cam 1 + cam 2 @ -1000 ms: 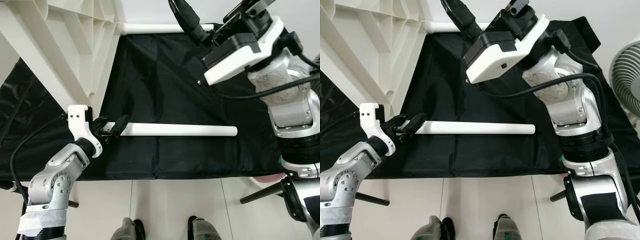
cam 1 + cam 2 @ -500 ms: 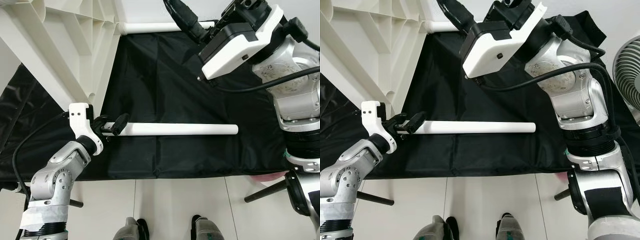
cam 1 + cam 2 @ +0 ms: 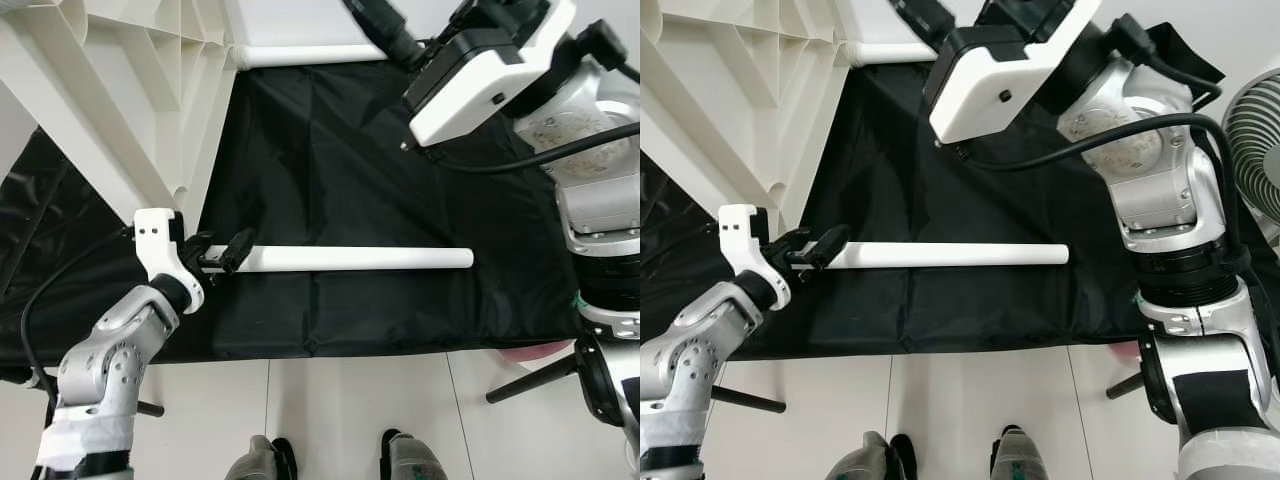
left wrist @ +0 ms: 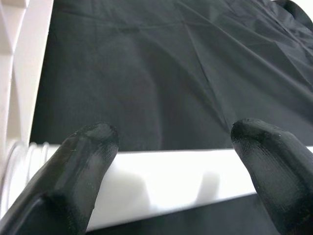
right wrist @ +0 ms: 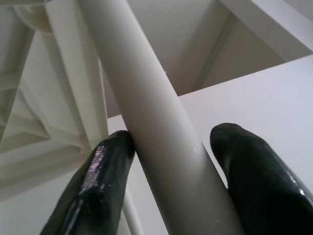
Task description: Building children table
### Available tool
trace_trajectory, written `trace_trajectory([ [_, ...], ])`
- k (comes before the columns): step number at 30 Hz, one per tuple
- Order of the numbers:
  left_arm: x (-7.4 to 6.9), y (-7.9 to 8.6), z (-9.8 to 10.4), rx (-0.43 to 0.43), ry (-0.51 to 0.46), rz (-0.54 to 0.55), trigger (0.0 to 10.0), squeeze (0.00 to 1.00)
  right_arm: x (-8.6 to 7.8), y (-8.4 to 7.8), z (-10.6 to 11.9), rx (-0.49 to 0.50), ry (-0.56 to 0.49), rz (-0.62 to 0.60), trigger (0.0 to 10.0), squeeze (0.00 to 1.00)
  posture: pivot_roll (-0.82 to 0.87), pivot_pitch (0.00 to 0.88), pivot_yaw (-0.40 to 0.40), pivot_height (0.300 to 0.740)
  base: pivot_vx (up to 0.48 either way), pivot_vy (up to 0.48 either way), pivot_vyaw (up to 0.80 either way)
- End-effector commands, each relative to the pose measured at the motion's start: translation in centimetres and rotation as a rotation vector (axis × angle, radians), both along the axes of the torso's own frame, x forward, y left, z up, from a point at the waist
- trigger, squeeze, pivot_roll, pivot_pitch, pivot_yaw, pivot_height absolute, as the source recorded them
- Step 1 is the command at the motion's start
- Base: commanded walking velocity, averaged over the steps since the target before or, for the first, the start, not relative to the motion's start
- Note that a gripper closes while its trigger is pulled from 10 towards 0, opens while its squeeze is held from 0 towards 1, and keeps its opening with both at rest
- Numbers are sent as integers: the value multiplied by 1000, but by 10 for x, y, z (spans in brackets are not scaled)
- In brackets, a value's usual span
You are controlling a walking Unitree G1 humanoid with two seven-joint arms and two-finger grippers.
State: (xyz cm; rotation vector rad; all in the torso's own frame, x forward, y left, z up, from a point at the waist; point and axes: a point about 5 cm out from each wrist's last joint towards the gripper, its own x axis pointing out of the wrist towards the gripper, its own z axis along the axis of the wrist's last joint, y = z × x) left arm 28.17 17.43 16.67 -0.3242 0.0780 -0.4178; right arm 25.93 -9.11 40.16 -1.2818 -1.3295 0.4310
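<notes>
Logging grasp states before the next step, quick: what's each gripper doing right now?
Left gripper: open, fingers astride the end of the near white leg on the black cloth.
Right gripper: fingers around the attached white leg; firm grip cannot be told.

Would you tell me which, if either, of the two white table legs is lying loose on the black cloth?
Neither; the near leg at the left gripper and the far leg both join the tabletop.
</notes>
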Motion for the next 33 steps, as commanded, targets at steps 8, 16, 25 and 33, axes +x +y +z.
trace_trajectory([
  [8, -27, 9, -10, -70, 123, 181, 10000, 0, 6, 1, 7, 26, 51, 7, 0, 0, -83, 204, 122, 740, 0, 0, 0],
  [16, -39, 13, -13, -120, 154, 222, 10000, 0, 8, 2, 8, 25, 58, 13, 0, 0, -68, 208, 105, 740, 0, 0, 0],
  [25, -28, 12, -24, -206, 217, 323, 10000, 0, 10, 5, 8, 22, 65, 26, 0, 0, -80, 210, 106, 740, 0, 0, 0],
  [33, -13, 15, -15, -311, 185, 388, 10000, 0, 10, 4, 8, 21, 68, 19, 0, 0, -90, 215, 108, 740, 0, 0, 0],
])
